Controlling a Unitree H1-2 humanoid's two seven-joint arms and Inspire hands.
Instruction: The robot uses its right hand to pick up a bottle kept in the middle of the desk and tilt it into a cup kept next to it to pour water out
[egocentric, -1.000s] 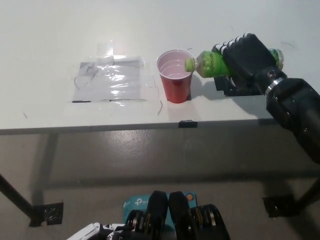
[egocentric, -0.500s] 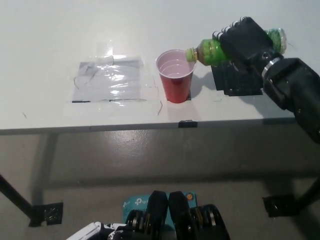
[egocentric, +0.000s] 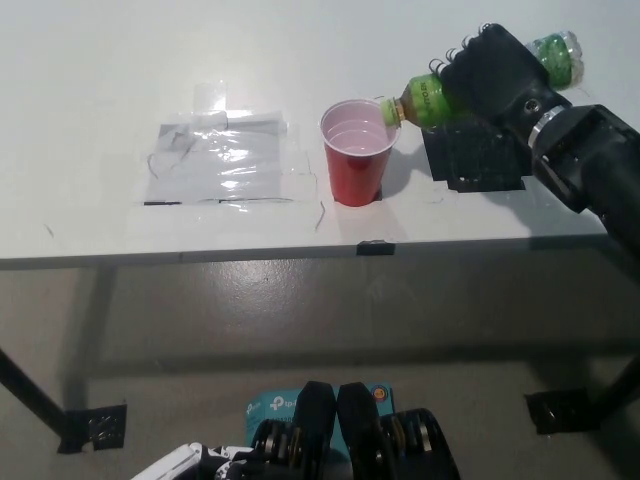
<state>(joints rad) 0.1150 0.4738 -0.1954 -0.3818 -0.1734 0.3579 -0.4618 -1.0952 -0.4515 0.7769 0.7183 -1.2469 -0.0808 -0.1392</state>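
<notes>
Now the green bottle (egocentric: 428, 94) is tipped nearly flat in the air, its mouth at the right rim of the red cup (egocentric: 356, 152), which stands near the counter's front edge. The black right hand (egocentric: 497, 72) is wrapped around the bottle's middle, base poking out behind. Thin plastic like this looks light and a bit slick, likely to dent if squeezed; the mid-body grasp seems right. That cup looks light enough to tip easily. White counter (egocentric: 100, 60), smooth; a taped clear sheet (egocentric: 220, 160) lies left of the cup, a flat patch of black tape (egocentric: 480, 160) right. Left hand barely shows at the bottom edge; its state is unclear.
</notes>
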